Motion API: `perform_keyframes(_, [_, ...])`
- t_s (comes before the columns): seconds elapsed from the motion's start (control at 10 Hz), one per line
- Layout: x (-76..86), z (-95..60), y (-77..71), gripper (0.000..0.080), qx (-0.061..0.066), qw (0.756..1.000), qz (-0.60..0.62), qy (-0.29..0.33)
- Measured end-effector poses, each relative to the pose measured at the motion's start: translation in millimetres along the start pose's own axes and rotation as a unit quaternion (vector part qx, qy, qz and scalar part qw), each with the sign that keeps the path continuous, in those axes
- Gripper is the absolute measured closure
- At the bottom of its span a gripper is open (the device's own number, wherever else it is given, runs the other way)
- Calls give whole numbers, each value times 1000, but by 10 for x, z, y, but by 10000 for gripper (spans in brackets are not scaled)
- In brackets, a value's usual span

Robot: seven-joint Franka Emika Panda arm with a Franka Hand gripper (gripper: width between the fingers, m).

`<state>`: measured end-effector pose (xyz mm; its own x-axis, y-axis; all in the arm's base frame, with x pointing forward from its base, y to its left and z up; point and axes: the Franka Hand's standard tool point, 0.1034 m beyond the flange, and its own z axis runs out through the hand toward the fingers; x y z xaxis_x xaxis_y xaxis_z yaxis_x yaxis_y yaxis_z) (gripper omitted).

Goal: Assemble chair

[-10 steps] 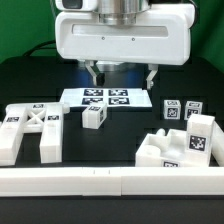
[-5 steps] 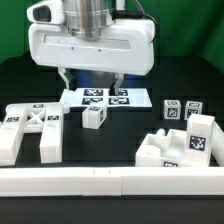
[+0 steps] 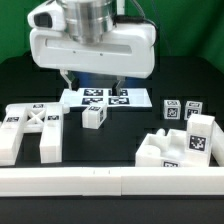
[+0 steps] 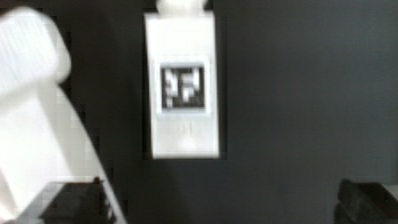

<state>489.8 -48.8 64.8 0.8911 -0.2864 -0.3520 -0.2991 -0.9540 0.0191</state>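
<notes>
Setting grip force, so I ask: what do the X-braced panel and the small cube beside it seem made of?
X-braced panel: probably rigid plastic, matte white; even colour, no glare, blocky edges.
Small cube: likely the same matte white plastic; its black-and-white tag looks like a flat printed sticker, possibly paper.

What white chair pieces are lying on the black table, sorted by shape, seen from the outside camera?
X-braced panel: 1
Small tagged blocks: 3
Large blocky piece: 1
Total: 5
</notes>
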Motion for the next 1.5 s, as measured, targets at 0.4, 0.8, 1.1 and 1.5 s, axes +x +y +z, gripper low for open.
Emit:
perform_keyframes(0.4, [17,-107,133,151,4,990,-25,-140])
perform_keyframes(0.8, [10,30,132,151,-3,982,-26,-185])
perform_keyframes(1.1, [-19,209,113,151,-6,981,-30,-194])
perform_keyframes(1.5, [-121,264,120,151,-15,960,-29,-278])
